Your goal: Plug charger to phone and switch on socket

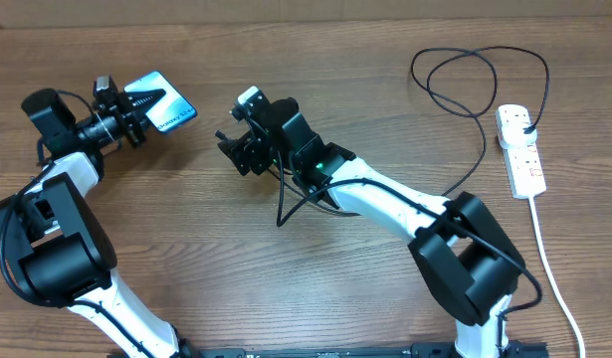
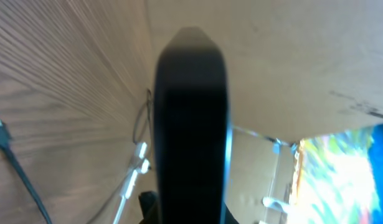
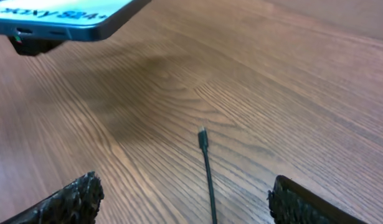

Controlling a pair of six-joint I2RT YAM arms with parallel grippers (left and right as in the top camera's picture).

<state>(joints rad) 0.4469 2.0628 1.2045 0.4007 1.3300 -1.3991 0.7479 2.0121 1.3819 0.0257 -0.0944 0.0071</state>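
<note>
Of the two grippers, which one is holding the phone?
The left gripper: it is shut on one end of the phone. The right gripper is wide open.

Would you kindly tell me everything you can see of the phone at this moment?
The phone is a slim rectangle with dark edges and a lit pale blue and white screen. The left gripper holds it by one end, raised off the wooden table and tilted, its shadow beneath. Small openings show along one narrow edge. The charger tip is apart from it, not plugged in.
</note>
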